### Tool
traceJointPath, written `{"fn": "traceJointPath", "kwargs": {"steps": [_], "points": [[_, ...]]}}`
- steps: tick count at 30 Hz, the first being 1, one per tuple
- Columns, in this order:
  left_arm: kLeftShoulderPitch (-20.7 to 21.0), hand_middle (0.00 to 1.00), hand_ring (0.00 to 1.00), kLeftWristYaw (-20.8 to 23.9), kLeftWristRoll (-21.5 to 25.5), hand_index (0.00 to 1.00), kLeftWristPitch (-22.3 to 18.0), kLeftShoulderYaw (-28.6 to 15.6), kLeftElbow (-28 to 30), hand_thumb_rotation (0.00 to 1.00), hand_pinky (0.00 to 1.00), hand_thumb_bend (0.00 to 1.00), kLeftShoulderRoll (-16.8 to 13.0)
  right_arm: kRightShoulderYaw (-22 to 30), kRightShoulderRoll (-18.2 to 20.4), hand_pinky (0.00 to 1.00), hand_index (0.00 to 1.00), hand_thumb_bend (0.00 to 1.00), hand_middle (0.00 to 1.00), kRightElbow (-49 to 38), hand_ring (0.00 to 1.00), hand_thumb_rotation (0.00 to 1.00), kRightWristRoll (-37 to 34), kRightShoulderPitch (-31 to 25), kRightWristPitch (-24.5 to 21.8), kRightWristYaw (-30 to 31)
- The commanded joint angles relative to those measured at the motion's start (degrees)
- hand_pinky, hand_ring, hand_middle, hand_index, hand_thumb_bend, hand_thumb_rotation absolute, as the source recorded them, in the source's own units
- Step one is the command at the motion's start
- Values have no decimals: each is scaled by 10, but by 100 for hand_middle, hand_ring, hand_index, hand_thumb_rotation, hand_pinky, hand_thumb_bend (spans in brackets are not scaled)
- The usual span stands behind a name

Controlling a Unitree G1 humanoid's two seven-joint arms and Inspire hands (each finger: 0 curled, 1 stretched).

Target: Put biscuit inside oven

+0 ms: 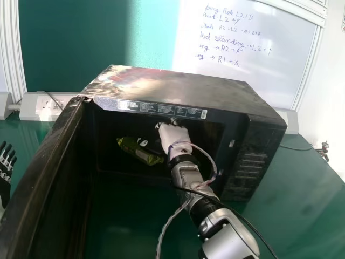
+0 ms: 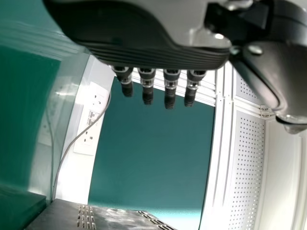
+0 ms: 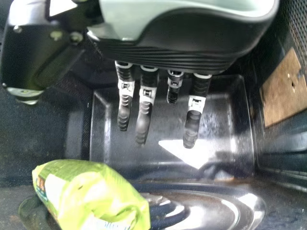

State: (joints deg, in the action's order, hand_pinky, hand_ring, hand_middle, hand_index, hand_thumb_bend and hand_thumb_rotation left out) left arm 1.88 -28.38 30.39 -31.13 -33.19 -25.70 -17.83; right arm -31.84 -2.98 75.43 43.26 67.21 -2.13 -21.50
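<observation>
Tabletop (image 1: 302,183), green, beneath oven (image 1: 183,86); whiteboard (image 1: 269,70) behind; right robot hand (image 1: 174,135) inside, left robot hand (image 1: 4,186) outside door (image 1: 40,162), both spread

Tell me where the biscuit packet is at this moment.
In the head view, the green biscuit packet lies inside the open oven, toward the left of its cavity, just left of the right hand.

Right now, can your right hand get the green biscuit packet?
Probably yes. My right hand is inside the open oven, fingers straight and holding nothing. The green packet lies close by, with nothing visible blocking the way.
</observation>
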Motion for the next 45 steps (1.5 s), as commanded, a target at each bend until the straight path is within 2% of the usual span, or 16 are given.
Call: {"fn": "traceJointPath", "kwargs": {"steps": [1,9,15,20,25,27,30,32,34,39,43,45], "points": [[-7,77,78,0,2,80,-9,-4,-22,62,75,68,12,1,-7,49,71,88,61,-7,54,40,-4,9,5,5],[-10,78,79,-5,5,81,-9,-4,-20,65,76,65,10,5,-23,58,69,84,68,-40,63,44,-10,2,10,29],[-4,78,78,-7,2,80,-20,-7,-34,64,75,69,6,8,-50,56,69,83,65,-112,61,47,-16,-36,10,42],[0,78,78,-14,7,80,-18,-8,-44,63,75,69,1,14,-84,56,72,81,66,-228,62,52,-16,-99,-2,76],[3,77,77,-10,3,79,-18,-10,-47,62,75,71,0,24,-117,56,74,80,67,-356,62,49,-7,-169,-28,110],[1,77,77,-9,3,79,-15,-9,-43,62,75,72,0,28,-129,53,71,82,64,-413,59,50,-2,-199,-43,129],[-1,77,78,-9,2,80,-15,-9,-40,63,75,71,0,38,-144,51,74,84,63,-488,57,48,-3,-243,-49,150],[0,78,78,-11,2,81,-18,-9,-42,64,75,70,0,42,-154,56,79,83,69,-533,64,46,-2,-269,-55,169],[2,78,78,-12,1,81,-23,-9,-46,64,75,69,1,47,-163,56,79,82,69,-574,64,46,-1,-291,-57,183],[3,78,78,-16,8,80,-16,-11,-47,62,75,71,0,63,-183,66,80,81,76,-670,72,50,2,-337,-66,231],[6,78,79,-20,9,81,-17,-12,-51,62,76,70,-1,79,-196,68,81,80,78,-742,74,54,5,-373,-71,261],[6,78,79,-18,7,81,-17,-12,-51,62,76,70,-2,89,-200,68,80,80,78,-777,74,52,6,-391,-75,275]]}}
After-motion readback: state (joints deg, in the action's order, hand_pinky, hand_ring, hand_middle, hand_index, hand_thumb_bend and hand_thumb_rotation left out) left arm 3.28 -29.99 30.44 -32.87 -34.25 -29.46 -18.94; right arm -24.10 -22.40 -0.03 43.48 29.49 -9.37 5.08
